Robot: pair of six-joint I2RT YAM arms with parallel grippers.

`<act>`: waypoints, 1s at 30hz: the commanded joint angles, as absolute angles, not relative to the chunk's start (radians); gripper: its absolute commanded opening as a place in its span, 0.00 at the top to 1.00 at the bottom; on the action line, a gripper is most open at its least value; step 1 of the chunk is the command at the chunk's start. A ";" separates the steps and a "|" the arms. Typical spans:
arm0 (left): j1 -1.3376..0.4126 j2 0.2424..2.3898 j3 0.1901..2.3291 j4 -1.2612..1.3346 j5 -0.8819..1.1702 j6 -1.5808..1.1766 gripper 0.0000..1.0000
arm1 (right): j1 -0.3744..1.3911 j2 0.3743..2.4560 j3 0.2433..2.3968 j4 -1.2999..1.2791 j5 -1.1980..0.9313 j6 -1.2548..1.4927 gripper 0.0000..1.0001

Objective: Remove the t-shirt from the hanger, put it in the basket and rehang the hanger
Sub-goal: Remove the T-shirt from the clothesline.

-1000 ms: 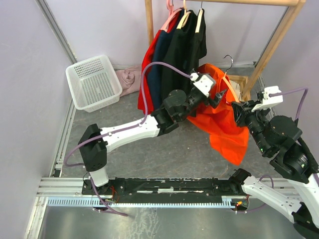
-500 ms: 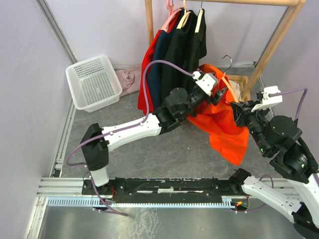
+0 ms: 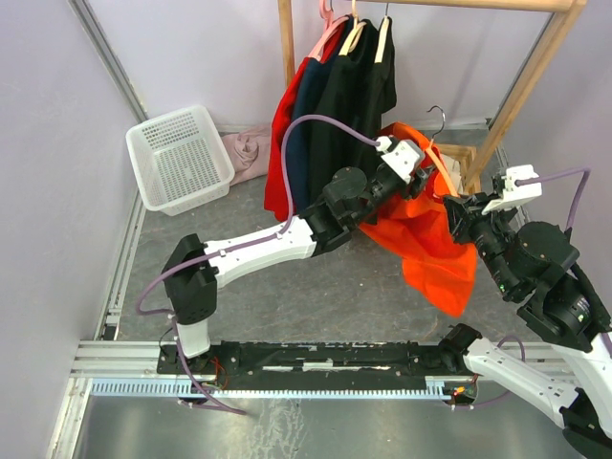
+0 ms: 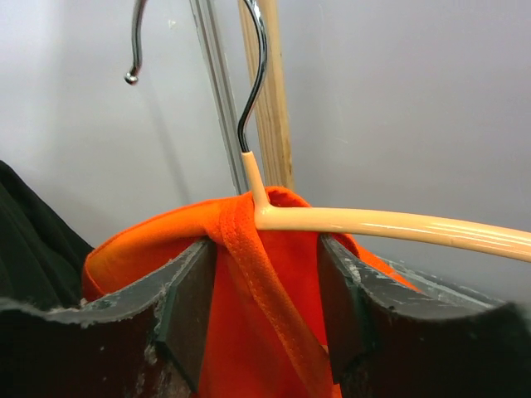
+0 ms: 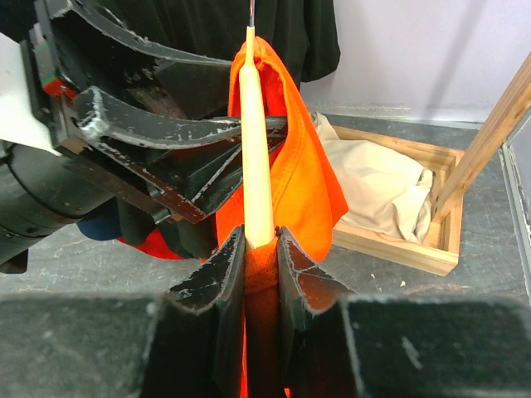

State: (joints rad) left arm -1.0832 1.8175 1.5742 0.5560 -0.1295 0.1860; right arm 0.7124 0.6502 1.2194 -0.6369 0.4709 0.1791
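Evidently the soft orange fabric t-shirt (image 3: 432, 244), draped right of centre in the top view, is light and limp, so it is best taken at its ribbed neckband (image 4: 253, 282). The left fingers (image 4: 202, 269) stand spread either side of that band, not visibly pinching. The right fingers (image 5: 234, 259) clamp the smooth, stiff cream plastic hanger (image 5: 255, 141).

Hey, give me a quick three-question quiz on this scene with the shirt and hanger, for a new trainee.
1. True or false: the right gripper is clamped on the hanger.
2. The left gripper straddles: A) the orange t-shirt collar B) a towel C) a sock.
3. Fill in: in the top view, the white basket stands on the ___ side.
Key: 1 true; 2 A; 3 left.
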 commanded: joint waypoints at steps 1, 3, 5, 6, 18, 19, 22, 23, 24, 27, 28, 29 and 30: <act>-1.080 1.842 1.637 0.602 -0.154 0.146 0.47 | 0.713 0.652 1.241 -0.541 0.451 0.187 0.99; -1.082 1.844 1.638 0.601 -0.160 0.137 0.59 | 0.714 0.653 1.241 -0.539 0.450 0.187 0.99; -1.080 1.843 1.629 0.615 -0.167 0.140 0.65 | 0.714 0.655 1.242 -0.540 0.449 0.185 0.99; -1.080 1.840 1.621 0.627 -0.172 0.145 0.64 | 0.714 0.656 1.243 -0.542 0.449 0.184 0.99; -1.079 1.801 1.539 0.708 -0.143 0.216 0.52 | 0.714 0.656 1.247 -0.554 0.463 0.179 0.99; -1.079 1.806 1.549 0.701 -0.143 0.214 0.57 | 0.713 0.658 1.247 -0.554 0.463 0.179 0.99; -1.077 1.822 1.578 0.686 -0.116 0.204 0.77 | 0.714 0.660 1.244 -0.551 0.462 0.179 0.99; -1.077 1.827 1.587 0.685 -0.109 0.200 0.84 | 0.714 0.661 1.245 -0.551 0.461 0.178 0.99; -1.077 1.832 1.595 0.682 -0.104 0.198 0.91 | 0.714 0.661 1.244 -0.551 0.460 0.179 0.99; -1.076 1.842 1.608 0.687 -0.101 0.199 0.97 | 0.714 0.661 1.247 -0.552 0.457 0.179 0.99; -1.076 1.843 1.605 0.694 -0.103 0.199 0.97 | 0.713 0.660 1.247 -0.553 0.457 0.179 0.99; -1.076 1.843 1.602 0.703 -0.105 0.201 0.97 | 0.714 0.660 1.248 -0.556 0.455 0.179 0.99; -1.077 1.842 1.592 0.722 -0.107 0.200 0.97 | 0.713 0.660 1.251 -0.560 0.454 0.179 0.99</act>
State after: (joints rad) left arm -1.0748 1.8450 1.5551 0.6319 -0.1272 0.1825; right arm 0.7124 0.6624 1.2194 -0.6426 0.4675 0.1787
